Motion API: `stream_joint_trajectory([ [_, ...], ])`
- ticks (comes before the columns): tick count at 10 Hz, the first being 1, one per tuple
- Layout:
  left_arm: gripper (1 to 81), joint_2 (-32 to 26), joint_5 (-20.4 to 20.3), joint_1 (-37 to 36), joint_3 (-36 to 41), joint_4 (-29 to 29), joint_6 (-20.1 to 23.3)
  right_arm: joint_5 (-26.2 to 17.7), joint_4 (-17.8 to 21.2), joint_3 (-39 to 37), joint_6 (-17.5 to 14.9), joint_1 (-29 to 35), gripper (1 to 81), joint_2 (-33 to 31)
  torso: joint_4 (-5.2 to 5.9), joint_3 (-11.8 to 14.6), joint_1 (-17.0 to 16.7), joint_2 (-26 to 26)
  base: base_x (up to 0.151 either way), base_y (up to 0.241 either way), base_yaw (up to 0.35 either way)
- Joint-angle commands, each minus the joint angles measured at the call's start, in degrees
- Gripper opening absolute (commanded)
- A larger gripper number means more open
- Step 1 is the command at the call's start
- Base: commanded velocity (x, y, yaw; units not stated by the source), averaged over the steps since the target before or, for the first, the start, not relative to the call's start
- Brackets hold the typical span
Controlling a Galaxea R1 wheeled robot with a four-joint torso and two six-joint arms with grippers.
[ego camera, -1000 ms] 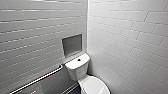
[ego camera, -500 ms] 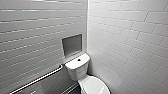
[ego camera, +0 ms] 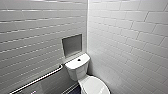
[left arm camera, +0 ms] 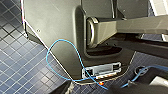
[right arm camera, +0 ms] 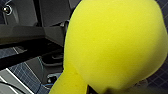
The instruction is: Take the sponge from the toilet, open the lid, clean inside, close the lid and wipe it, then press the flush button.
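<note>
On my head feed the toilet point(ego camera: 80, 71) sits in the corner where 2 white-tiled walls meet, its rounded tank against the left wall point(ego camera: 30, 37) and the bowl reaching toward the camera. The lid point(ego camera: 96, 86) lies down over the bowl, smooth and white. The flush button point(ego camera: 79, 59) shows as a small dark dot in the middle of the tank top. Just above the tank there is a grey recessed niche point(ego camera: 72, 45) in the wall, and a metal grab bar point(ego camera: 40, 78) runs along the same wall, ending near the tank. The right wrist feed shows the sponge point(right arm camera: 115, 45), bright yellow and very close to the lens, its pinched waist narrowing toward the right gripper point(right arm camera: 96, 90), which I read as clamped on it. On the left wrist feed I see the robot's dark base point(left arm camera: 55, 25), a loose blue cable point(left arm camera: 62, 42) looping across it, and a dark blue tiled floor point(left arm camera: 20, 67) below. The left gripper point(left arm camera: 100, 92) is fully open.
</note>
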Motion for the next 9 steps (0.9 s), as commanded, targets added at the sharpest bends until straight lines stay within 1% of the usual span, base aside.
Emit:
stream_joint_trajectory([
  [1,81.1,-0.6,3.8,-1.4,0.3,-0.8,0.1,-2.2,0.0,11.7,-0.5,0.3,1.0,-6.0,0.0,0.0,0.0,0.0,0.0,0.0,0.0],
  [2,81.1,-0.8,3.8,-1.3,0.4,-0.8,0.1,-1.9,0.5,15.8,-0.4,0.4,1.0,-8.4,0.0,0.0,0.0,0.0,0.0,0.0,0.0],
  [3,81.1,-0.8,3.8,-1.4,0.3,-0.8,0.1,-1.8,0.5,17.7,-0.3,0.5,1.0,-9.6,0.0,0.0,0.0,0.0,0.0,0.0,0.0],
  [9,81.1,-1.1,3.8,-1.3,0.4,-0.8,0.2,-1.8,0.3,17.6,-0.2,-0.4,1.0,-9.4,0.0,0.0,0.0,0.0,0.0,0.0,0.0],
])
